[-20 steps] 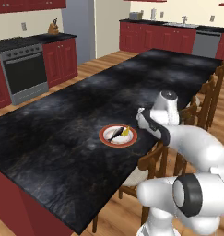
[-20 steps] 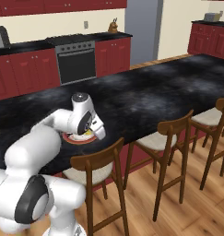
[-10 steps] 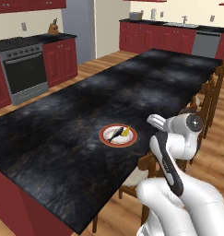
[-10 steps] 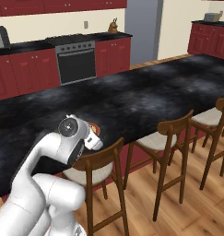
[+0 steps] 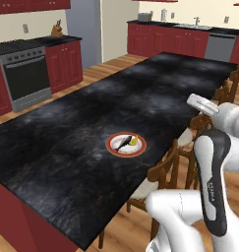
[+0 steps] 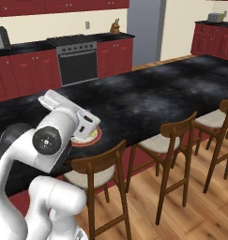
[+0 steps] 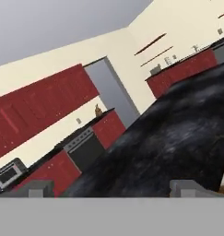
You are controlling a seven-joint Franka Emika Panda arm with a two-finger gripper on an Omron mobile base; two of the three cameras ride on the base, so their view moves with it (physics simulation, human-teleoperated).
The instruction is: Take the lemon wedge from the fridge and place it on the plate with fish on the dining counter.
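- Since a second ago the white arm has swung up and away from the plate with fish (image 5: 126, 145), which sits uncovered on the dining counter (image 5: 67, 133).
- At left in the left base view, a grey oven (image 5: 25, 78) stands among red cabinets (image 5: 67, 64).
- At centre, the lemon wedge (image 5: 134, 141) rests on the plate's right side, touching the dark fish (image 5: 123, 143).
- At right, wooden stools (image 5: 163, 174) line the counter's edge beside the raised arm.
- Seen from the hand, the gripper (image 7: 112, 188) stands spread wide and holding nothing, its fingertips (image 7: 37, 188) framing the black counter top.
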